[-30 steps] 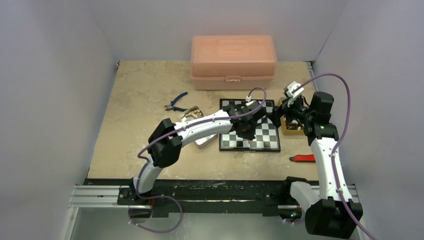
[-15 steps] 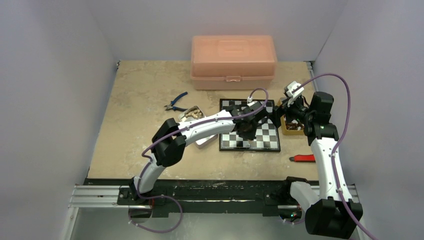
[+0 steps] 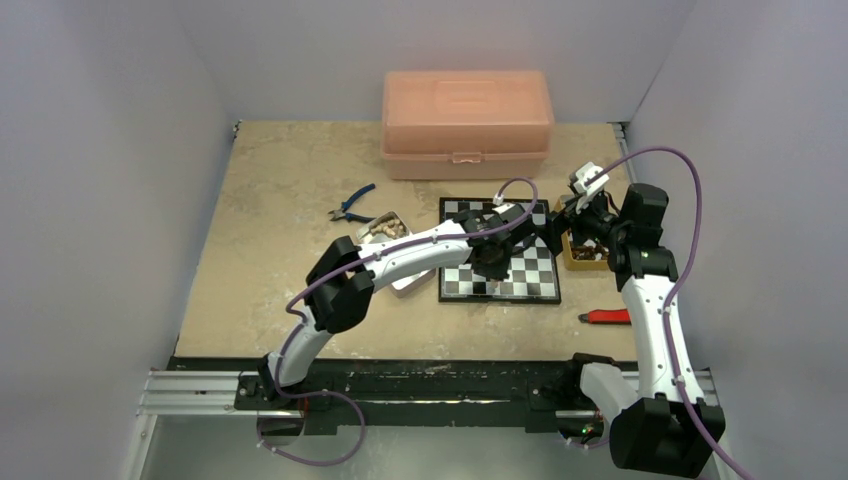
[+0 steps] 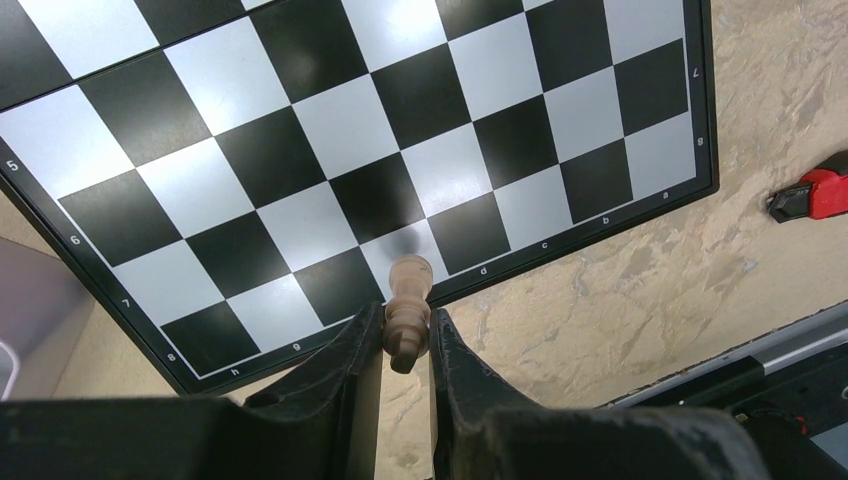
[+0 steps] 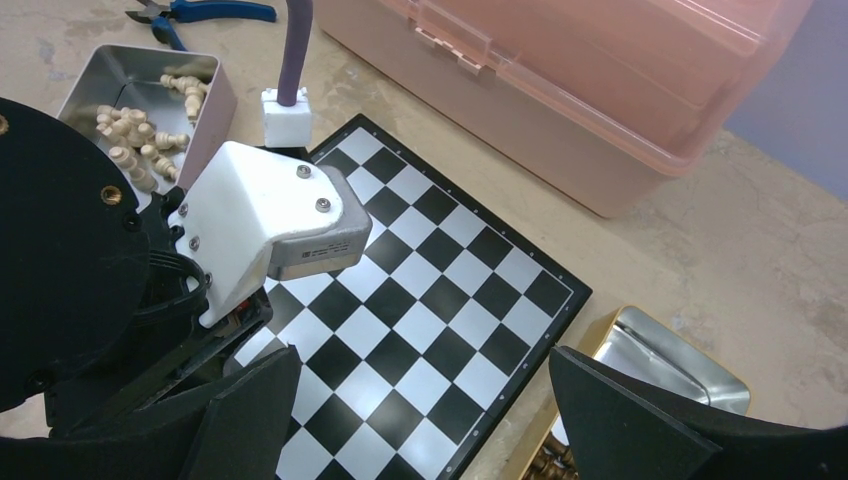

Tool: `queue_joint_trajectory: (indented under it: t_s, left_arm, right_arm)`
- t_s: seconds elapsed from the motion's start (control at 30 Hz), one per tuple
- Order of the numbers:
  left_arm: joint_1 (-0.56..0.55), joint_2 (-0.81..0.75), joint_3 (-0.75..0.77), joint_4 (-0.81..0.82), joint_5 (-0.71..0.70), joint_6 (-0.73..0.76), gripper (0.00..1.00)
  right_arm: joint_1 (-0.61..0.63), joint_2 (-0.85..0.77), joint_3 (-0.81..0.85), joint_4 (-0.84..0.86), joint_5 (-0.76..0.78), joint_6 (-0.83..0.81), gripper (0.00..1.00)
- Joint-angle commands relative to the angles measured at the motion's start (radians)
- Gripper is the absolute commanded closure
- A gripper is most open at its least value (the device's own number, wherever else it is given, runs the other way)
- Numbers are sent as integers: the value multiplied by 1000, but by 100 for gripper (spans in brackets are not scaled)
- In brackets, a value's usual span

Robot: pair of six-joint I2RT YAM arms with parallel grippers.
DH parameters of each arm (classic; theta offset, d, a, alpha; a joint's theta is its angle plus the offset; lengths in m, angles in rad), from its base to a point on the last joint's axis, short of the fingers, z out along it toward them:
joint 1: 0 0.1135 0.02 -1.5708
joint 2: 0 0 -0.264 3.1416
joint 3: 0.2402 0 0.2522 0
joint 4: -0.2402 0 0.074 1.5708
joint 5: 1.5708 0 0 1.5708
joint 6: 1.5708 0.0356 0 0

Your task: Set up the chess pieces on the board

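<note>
The board (image 3: 525,266) lies right of centre; it also shows in the left wrist view (image 4: 300,150) and the right wrist view (image 5: 430,300), with no pieces standing on it. My left gripper (image 4: 405,330) is shut on a light tan chess piece (image 4: 408,300), held just above the board's near edge by the border. In the top view the left gripper (image 3: 490,268) hangs over the board's near left part. My right gripper (image 5: 420,400) is open and empty above the board's right side (image 3: 560,228). More tan pieces (image 5: 140,140) lie in a metal tin.
A silver tin (image 3: 388,232) holds tan pieces left of the board. A gold-rimmed tin (image 3: 585,255) with dark pieces (image 5: 555,468) sits right of it. A pink plastic box (image 3: 466,122) stands behind. Blue pliers (image 3: 352,206) and a red tool (image 3: 610,316) lie on the table.
My left gripper has shifted a little toward the board's near left edge with the tan piece in it. The right arm has barely moved.
</note>
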Motion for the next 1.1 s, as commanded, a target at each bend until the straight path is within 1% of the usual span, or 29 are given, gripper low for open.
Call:
queue_joint_trajectory:
  t_s: [0.0,0.7,1.07]
  left_arm:
    - [-5,14,45,-12,-7,19,100]
    - [-5,32,45,-19,11,20,100]
    - [-5,42,52,-17,23,18,95]
  right_arm:
    - [-4,-10,46,32,12,13,1]
    - [-6,-10,46,33,13,12,1]
    - [-6,-12,46,33,13,12,1]
